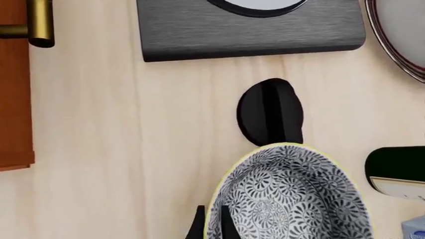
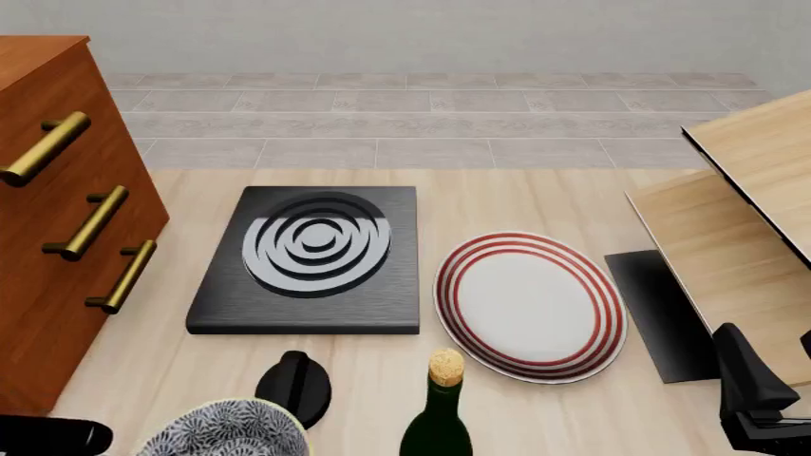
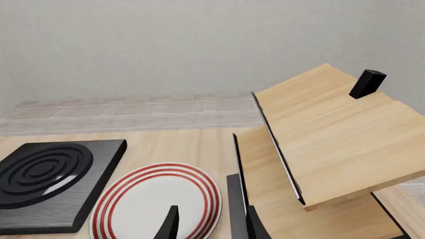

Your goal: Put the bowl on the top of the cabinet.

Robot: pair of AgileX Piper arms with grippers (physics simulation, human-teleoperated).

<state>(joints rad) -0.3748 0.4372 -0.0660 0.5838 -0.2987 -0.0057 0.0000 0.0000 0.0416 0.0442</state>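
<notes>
The blue-and-white patterned bowl (image 1: 285,196) fills the near part of the left wrist view and shows at the bottom edge of the front view (image 2: 228,429). My left gripper (image 1: 211,223) is shut on the bowl's rim, one finger outside the wall and one inside. The reddish-brown cabinet (image 2: 51,218) with brass bar handles stands at the far left, its top edge (image 2: 38,46) high above the bowl; a strip of it shows in the left wrist view (image 1: 13,84). My right gripper (image 3: 212,224) stands open and empty at the right (image 2: 750,391), over the table by the plate.
A black knob-like object (image 2: 294,385) lies just beyond the bowl. Behind it sits a black hob (image 2: 311,256). A red-ringed white plate (image 2: 530,304) is mid-right and a corked dark bottle (image 2: 442,418) stands at the front. A pale wooden structure (image 2: 747,209) fills the right.
</notes>
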